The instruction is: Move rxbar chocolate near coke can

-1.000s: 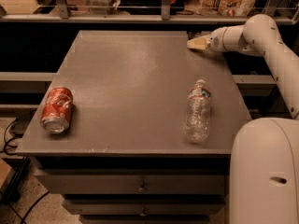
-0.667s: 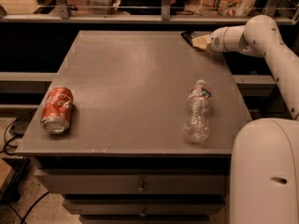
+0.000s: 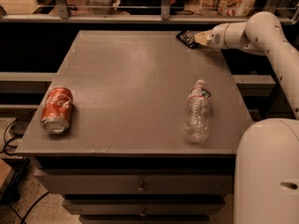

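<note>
The rxbar chocolate [image 3: 186,38], a small flat black bar, is at the table's far right corner, tilted and sticking out to the left of my gripper [image 3: 200,38]. The gripper is shut on the bar's right end and holds it just above the tabletop. The coke can [image 3: 57,109], red with white script, lies on its side near the table's front left edge, far from the bar.
A clear plastic water bottle [image 3: 197,117] lies on its side at the front right of the grey table [image 3: 131,73]. My white arm [image 3: 275,45] reaches along the table's right side. A railing and shelves with packages stand behind the far edge.
The gripper has risen a little at the far right corner, and the black bar, hidden under it before, now shows at its tip. Can and bottle have not moved.
</note>
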Available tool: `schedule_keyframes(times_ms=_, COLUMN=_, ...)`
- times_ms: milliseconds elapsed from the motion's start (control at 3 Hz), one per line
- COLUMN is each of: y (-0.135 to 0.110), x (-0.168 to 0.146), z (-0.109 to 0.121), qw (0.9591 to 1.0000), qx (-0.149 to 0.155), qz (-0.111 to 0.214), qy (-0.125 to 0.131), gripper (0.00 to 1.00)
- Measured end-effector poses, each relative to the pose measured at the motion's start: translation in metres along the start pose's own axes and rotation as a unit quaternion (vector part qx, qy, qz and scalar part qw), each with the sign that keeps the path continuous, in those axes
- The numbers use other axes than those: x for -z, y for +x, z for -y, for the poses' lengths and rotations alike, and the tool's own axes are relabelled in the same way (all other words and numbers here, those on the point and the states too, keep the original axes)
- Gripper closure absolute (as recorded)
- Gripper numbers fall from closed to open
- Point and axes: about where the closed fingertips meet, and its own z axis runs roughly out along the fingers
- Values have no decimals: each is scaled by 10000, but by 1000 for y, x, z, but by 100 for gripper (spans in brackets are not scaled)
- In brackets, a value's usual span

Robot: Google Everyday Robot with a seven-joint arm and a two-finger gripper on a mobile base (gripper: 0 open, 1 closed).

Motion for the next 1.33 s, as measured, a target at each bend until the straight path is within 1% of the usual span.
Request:
schedule_keyframes(times_ms=333, y=-17, x=8, z=-28, qw=9996, qx=195, qz=64, qy=-198, gripper=100)
schedule_keyframes(times_ms=667, y=-30, x=18, z=-67, qw=9983, qx=314, qz=133, qy=-471, gripper=100)
schedule_keyframes(times_ms=1000, y=-45, x=33, z=-115, qw=9960, qx=516, qz=134, qy=-720, gripper=100)
schedule_keyframes(times_ms=1333, y=-42, x=32, z=-125, qw=9955, qx=523, qz=75, qy=-781, gripper=100)
